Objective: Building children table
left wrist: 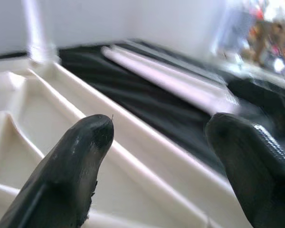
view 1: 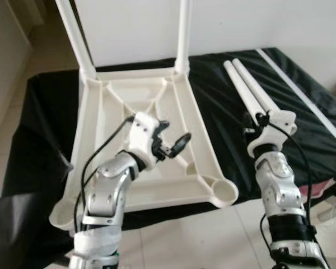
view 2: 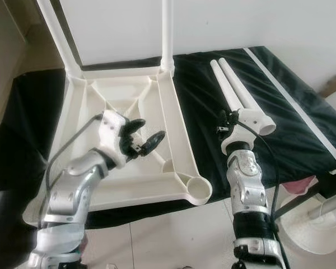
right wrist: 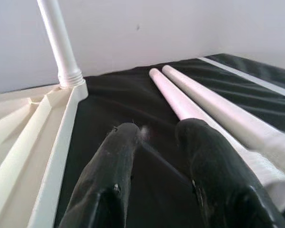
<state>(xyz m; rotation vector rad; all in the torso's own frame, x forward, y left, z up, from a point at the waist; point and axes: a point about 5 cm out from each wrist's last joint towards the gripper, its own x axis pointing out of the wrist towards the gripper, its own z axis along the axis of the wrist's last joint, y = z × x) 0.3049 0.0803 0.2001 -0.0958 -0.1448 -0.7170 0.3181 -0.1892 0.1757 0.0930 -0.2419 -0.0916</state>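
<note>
While our left gripper (view 1: 173, 144) hangs wide open over the upturned tabletop (view 1: 151, 95), the right gripper (right wrist: 154, 137), narrowly parted, sits beside two loose legs (view 2: 235, 92); a careless nudge could roll them away.

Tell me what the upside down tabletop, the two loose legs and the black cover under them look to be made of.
Tabletop: likely moulded plastic, cream, slightly glossy; its underside shows cast ribs and round corner sockets.
Loose legs: probably the same plastic, smooth white tubes with hollow open ends.
Black cover: seems a thin fabric or plastic sheet, faintly shiny, with wrinkles and folds.
</note>
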